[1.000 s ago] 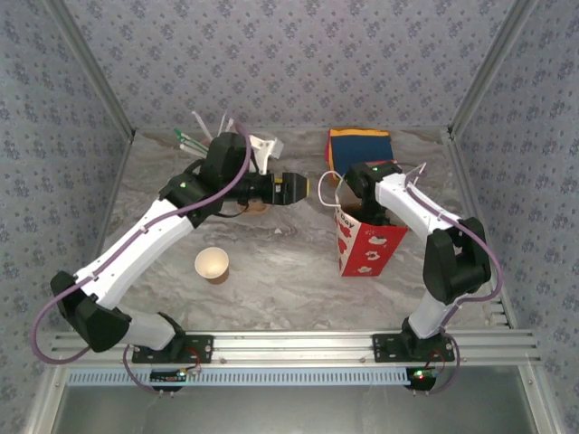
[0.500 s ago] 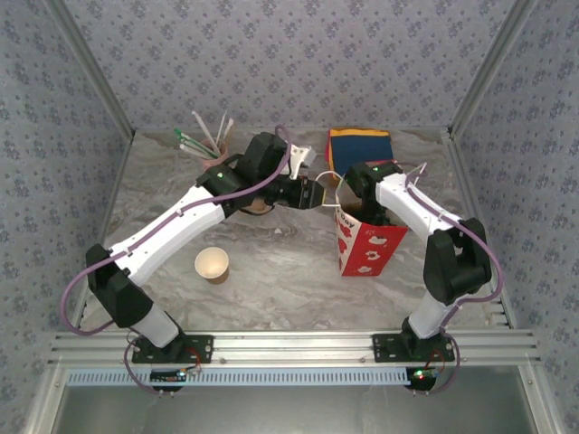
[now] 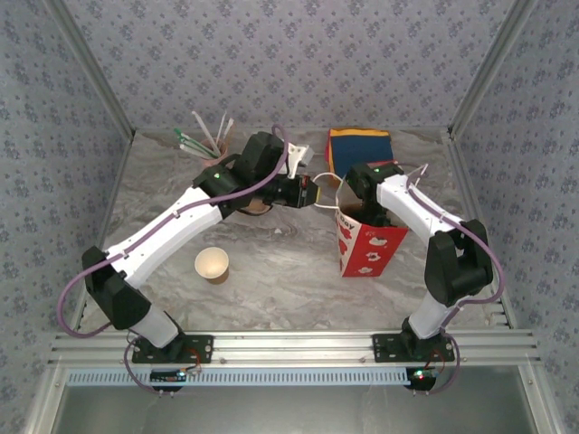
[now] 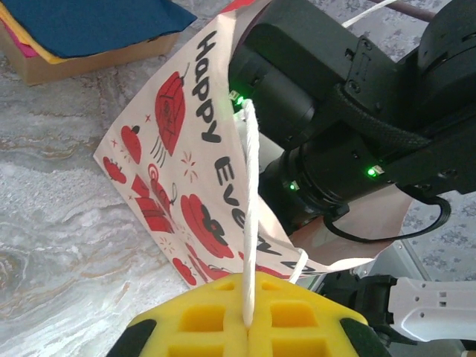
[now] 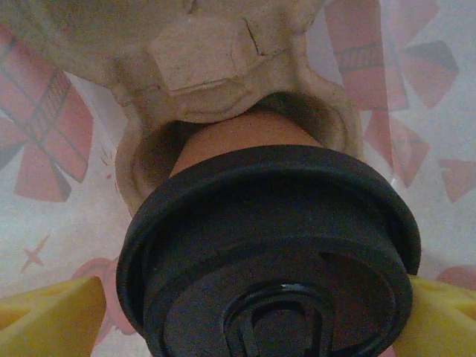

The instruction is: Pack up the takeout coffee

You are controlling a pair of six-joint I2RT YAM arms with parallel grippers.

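Left fingers (image 4: pixel 208 321), pinched on the bag handle (image 4: pixel 251 208), should hold it taut while right fingers (image 5: pixel 44 320), straddling the takeout coffee (image 5: pixel 275 238) (grip unclear), seat it squarely in the tray (image 5: pixel 201 59).

Left gripper (image 4: pixel 248 318) jaws pinch white cord handle (image 4: pixel 251 186) of red-printed bag (image 4: pixel 167 160).
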